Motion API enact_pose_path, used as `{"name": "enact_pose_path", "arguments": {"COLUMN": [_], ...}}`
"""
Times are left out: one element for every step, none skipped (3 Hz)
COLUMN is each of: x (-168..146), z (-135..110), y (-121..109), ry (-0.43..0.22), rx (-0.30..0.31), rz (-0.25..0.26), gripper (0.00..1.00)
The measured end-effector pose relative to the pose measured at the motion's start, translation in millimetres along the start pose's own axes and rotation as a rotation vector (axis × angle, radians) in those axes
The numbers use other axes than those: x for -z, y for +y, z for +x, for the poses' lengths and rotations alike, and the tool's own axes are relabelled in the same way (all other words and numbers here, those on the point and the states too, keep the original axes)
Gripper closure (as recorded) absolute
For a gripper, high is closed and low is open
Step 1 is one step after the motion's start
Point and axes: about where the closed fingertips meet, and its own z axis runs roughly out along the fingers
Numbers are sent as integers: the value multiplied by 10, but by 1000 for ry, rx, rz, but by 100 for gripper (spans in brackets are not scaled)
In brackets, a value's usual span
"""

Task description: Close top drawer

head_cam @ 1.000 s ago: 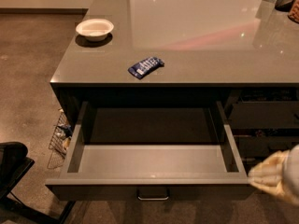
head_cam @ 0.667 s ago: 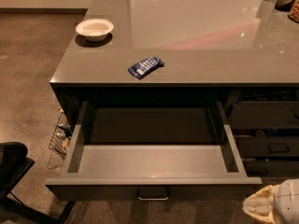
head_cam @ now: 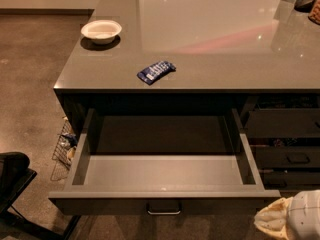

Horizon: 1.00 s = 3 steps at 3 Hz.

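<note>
The top drawer (head_cam: 165, 171) is pulled far out from under the grey counter and is empty, with a lighter grey inside. Its small silver bar handle (head_cam: 163, 209) sits centred on the dark front panel at the bottom of the view. My gripper (head_cam: 287, 218) shows as a pale, cream-coloured shape at the bottom right corner, just right of and below the drawer's front right corner.
On the counter (head_cam: 210, 59) lie a white bowl (head_cam: 101, 31) at the back left and a blue snack packet (head_cam: 156, 71) near the front edge. Narrower dark drawers (head_cam: 287, 144) stack at the right. A wire rack (head_cam: 62, 146) and a black object (head_cam: 12, 176) stand at the left.
The gripper has dropped lower at the bottom right and shifted slightly left. The drawer stays open as before.
</note>
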Motion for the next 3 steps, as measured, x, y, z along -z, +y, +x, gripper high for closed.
{"name": "enact_pose_path", "arguments": {"x": [-521, -903, -1089], "z": [-65, -73, -105], "y": [-75, -337, -546], "ry": [-22, -68, -86], "rx": [57, 84, 108], "rz": [-28, -17, -5], "gripper": [100, 100, 100]}}
